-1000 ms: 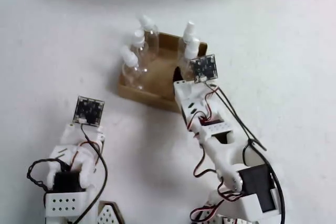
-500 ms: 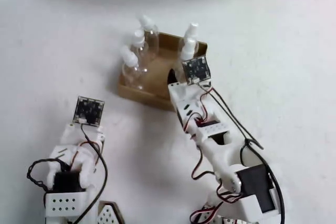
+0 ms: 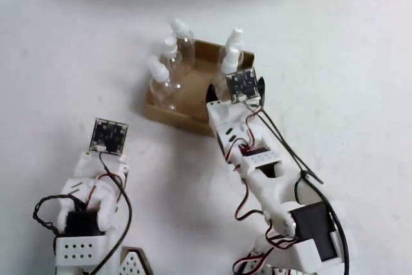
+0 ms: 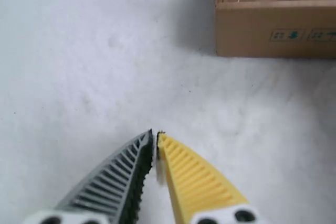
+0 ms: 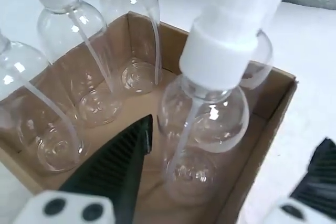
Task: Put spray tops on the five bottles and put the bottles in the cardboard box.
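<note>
Standing in the box are all five bottles, each with a white spray top on as far as I can tell. Three sit along one side. Two sit on the other. The box lies mid counter, between the arms and the far edge.

Right fingers are spread wide, one on each side of the nearest bottle, low near its belly and not gripping it. I can't tell whether either finger touches the glass-clear wall. The other finger hangs outside the box's wall.

Left fingers are pressed together with nothing between them, over bare counter just short of the box's corner.

Judgement: the task looks all but done; what is left is getting the right arm clear.

Risks:
- The bottles look light and top-heavy, and the box walls are low.
- A finger pulled out at a slant could catch the top or the dip tube side and tip that bottle into its neighbour.
- It could also tip the bottle over the wall.
- The outer finger could hook the cardboard and drag the whole box.

Writing: small blue marks on the box's side in the left wrist view, too small to read. The bottles carry no labels that I can see.
</note>
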Available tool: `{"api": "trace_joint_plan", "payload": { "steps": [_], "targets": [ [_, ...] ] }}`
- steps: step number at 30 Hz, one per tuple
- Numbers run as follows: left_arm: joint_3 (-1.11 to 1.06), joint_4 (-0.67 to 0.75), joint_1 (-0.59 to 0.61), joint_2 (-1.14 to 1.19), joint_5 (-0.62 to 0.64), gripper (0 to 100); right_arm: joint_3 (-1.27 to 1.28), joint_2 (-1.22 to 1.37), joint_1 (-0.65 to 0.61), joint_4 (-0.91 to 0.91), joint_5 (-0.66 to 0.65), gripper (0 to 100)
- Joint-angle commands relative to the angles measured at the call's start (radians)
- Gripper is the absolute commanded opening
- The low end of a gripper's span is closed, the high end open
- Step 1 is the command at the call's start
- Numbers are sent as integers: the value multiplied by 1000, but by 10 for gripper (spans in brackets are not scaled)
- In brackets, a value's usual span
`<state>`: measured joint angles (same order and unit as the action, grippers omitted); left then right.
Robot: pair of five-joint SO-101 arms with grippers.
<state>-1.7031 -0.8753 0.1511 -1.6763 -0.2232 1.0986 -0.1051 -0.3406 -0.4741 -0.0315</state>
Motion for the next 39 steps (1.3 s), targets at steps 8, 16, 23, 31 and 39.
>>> {"api": "trace_joint_plan", "payload": {
  "steps": [8,16,23,31,39],
  "targets": [
    [3,5,-5,-5,-6,20,78,-213,-10,-19,12,395],
    [3,28,-7,-2,-8,20,187,-378,-12,-15,3,394],
    [3,31,-7,-2,-8,20,199,-588,-2,232,3,393],
    [3,28,-5,-2,-6,20,203,-819,31,467,2,204],
    [3,26,-5,-2,-6,20,204,-1013,148,731,3,95]
  ]
}}
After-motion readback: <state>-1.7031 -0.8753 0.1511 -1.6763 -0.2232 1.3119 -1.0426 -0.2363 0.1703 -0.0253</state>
